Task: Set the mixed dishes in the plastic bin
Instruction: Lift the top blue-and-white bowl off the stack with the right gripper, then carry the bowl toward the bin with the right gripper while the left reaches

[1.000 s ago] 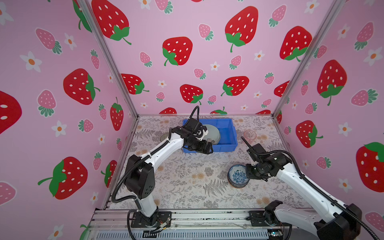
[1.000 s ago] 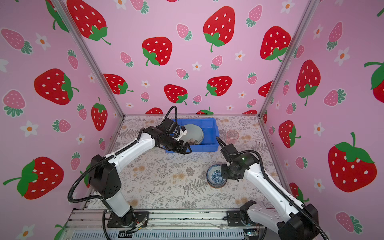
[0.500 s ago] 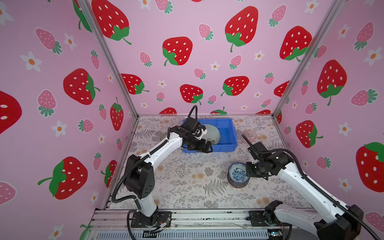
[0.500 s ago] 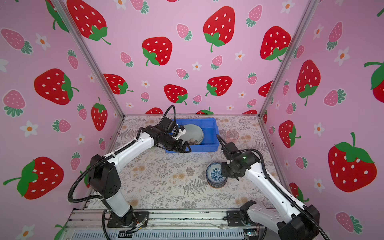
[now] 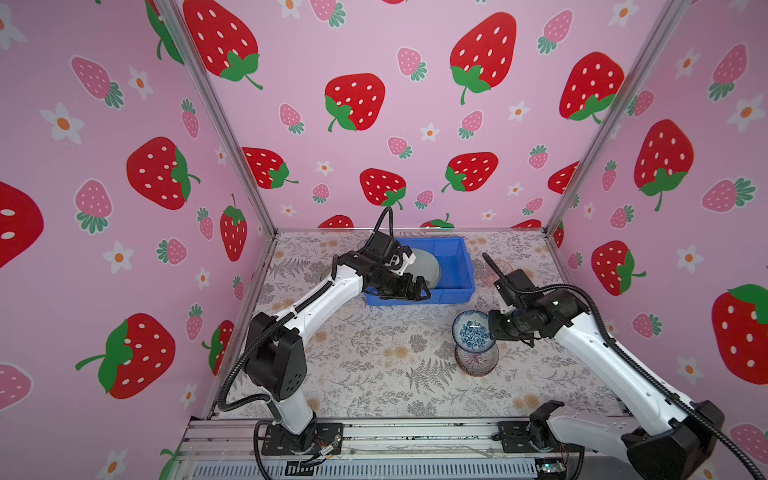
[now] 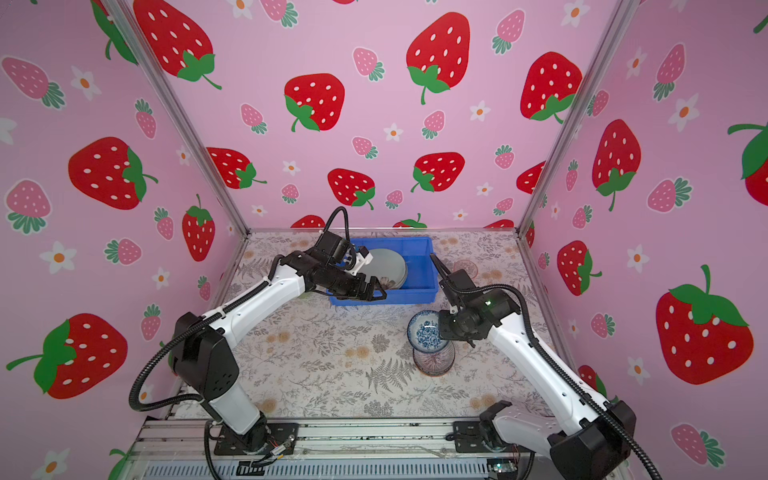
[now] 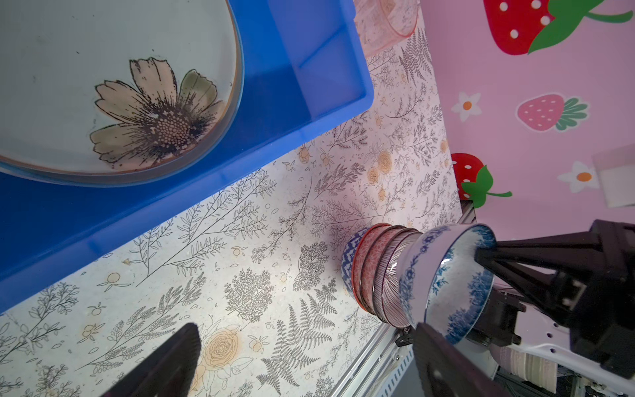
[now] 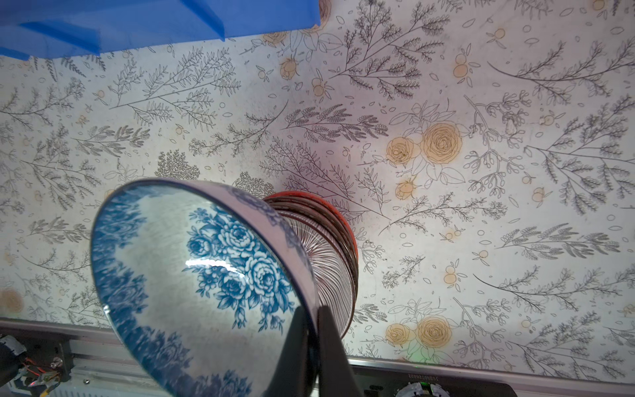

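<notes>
Progress looks early to us. In both top views the plastic bin [image 5: 462, 286] sits at 12 o'clock on the table [image 5: 365, 374] and holds a stack of pale green plates [image 5: 430, 266]. The left gripper [image 5: 415, 289] hovers over the bin's 6 o'clock wall, jaws wide and empty. At 5 o'clock from the bin, the right gripper [image 5: 492, 328] pinches the rim of a blue-white bowl [image 5: 473, 331], raised above the stack of bowls [image 5: 476, 360]. A pink tumbler [image 6: 466, 266] shows faintly on the table at 3 o'clock from the bin.

From the left wrist we gain what those miss: the top plate's printed flower, the tumbler just beside the bin's outer wall, and at least three nested bowls under the tilted one.

From the right wrist we see the grip itself. The two fingers [image 8: 299, 343] are closed across the rim, one inside and one outside. Blue roses line the bowl, and only an edge of the bin appears.

We judge that this bowl, the stack and the tumbler all remain to be binned.
</notes>
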Tool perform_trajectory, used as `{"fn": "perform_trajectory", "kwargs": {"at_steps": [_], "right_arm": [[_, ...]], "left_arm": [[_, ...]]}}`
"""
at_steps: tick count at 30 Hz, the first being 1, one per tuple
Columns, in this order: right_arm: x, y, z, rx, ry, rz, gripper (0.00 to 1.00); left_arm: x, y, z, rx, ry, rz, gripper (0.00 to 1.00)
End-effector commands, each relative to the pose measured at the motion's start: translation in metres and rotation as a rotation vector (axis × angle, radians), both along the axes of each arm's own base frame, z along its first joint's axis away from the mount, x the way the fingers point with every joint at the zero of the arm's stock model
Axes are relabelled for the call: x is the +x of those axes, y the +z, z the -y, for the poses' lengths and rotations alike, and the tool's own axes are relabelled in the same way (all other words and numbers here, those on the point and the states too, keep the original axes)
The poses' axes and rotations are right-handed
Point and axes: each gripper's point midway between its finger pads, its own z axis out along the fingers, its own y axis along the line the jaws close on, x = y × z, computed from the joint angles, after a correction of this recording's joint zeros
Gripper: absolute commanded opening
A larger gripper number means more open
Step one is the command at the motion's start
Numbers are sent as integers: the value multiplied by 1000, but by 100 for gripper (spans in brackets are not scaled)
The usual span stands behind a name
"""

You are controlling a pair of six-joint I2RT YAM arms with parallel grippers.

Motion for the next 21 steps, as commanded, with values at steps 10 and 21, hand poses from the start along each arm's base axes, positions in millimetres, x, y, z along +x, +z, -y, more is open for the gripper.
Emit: {"fn": "perform_trajectory", "kwargs": {"at_steps": [10,21], "right_arm": [[40,16,-29,20,47,80,5],[59,15,-58,31,101,90,4]], "left_arm": [[-2,6,0,23,63,25,97],[-3,1,2,28,63,9,89]]}}
